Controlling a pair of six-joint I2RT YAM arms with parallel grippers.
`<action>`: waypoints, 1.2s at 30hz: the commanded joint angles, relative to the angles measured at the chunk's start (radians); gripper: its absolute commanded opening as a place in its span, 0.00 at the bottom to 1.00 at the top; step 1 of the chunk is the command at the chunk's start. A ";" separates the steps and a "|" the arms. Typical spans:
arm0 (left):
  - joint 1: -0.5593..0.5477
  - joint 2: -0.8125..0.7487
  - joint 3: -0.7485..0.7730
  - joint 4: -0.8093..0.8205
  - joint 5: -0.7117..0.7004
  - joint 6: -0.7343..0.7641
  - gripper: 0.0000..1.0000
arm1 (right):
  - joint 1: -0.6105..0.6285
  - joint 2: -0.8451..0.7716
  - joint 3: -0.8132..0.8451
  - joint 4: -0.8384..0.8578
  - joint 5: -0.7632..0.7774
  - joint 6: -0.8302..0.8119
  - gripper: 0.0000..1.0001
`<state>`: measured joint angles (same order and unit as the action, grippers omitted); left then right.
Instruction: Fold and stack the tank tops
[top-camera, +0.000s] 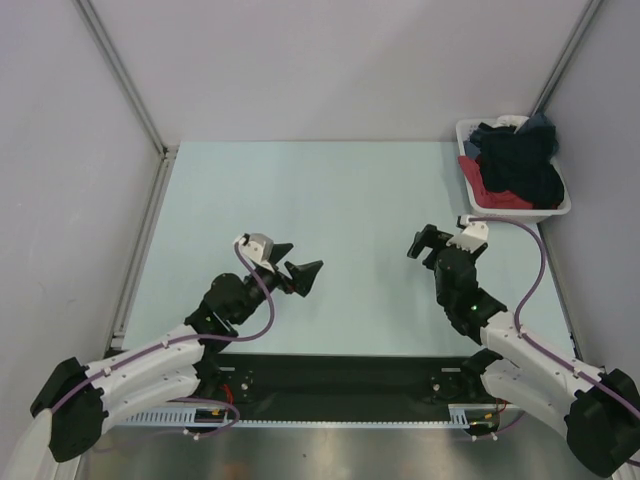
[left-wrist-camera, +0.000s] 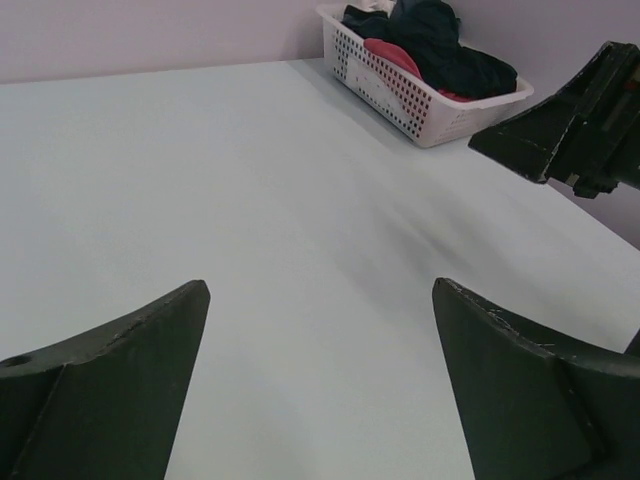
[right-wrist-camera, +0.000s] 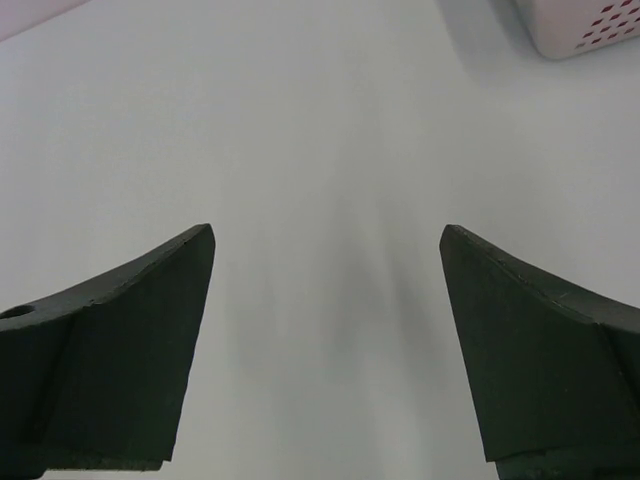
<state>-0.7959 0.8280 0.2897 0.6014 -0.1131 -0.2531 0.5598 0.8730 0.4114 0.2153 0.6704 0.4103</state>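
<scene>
You have two grippers in view, and both hold nothing. The left gripper (top-camera: 298, 262) has its two fingers (left-wrist-camera: 120, 380) spread wide, with only bare table (top-camera: 330, 190) showing in the gap between them. The right gripper (top-camera: 421, 243) is just as wide, its two fingers (right-wrist-camera: 130, 330) set far apart over the same pale surface. The two sets of fingertips point roughly toward each other and sit well apart. There is one white basket (top-camera: 563, 208), beyond your right fingers and off to their right, not touching them. From your left fingers it lies far ahead and to the right, past the right gripper. The tank tops (top-camera: 520, 160) are heaped inside that basket: a dark navy mass on top with a slate-blue fold at the corner farthest from both sets of fingers. You cannot tell from these views how many separate pieces make up the dark heap. One red garment (top-camera: 490, 190) lies under it, on the side of the basket nearest your right fingers.
</scene>
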 joint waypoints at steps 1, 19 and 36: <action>0.004 -0.024 -0.012 -0.003 -0.030 0.023 1.00 | -0.021 -0.020 -0.013 0.032 -0.079 -0.042 0.99; 0.004 -0.082 -0.029 -0.017 -0.014 -0.032 1.00 | -0.656 0.504 0.745 -0.462 -0.351 0.183 0.94; 0.004 -0.015 -0.014 0.008 0.022 -0.051 1.00 | -0.739 1.270 1.516 -0.676 -0.135 0.343 0.94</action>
<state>-0.7959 0.7944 0.2687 0.5671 -0.1200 -0.2832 -0.1619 2.0777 1.8362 -0.4122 0.4889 0.7258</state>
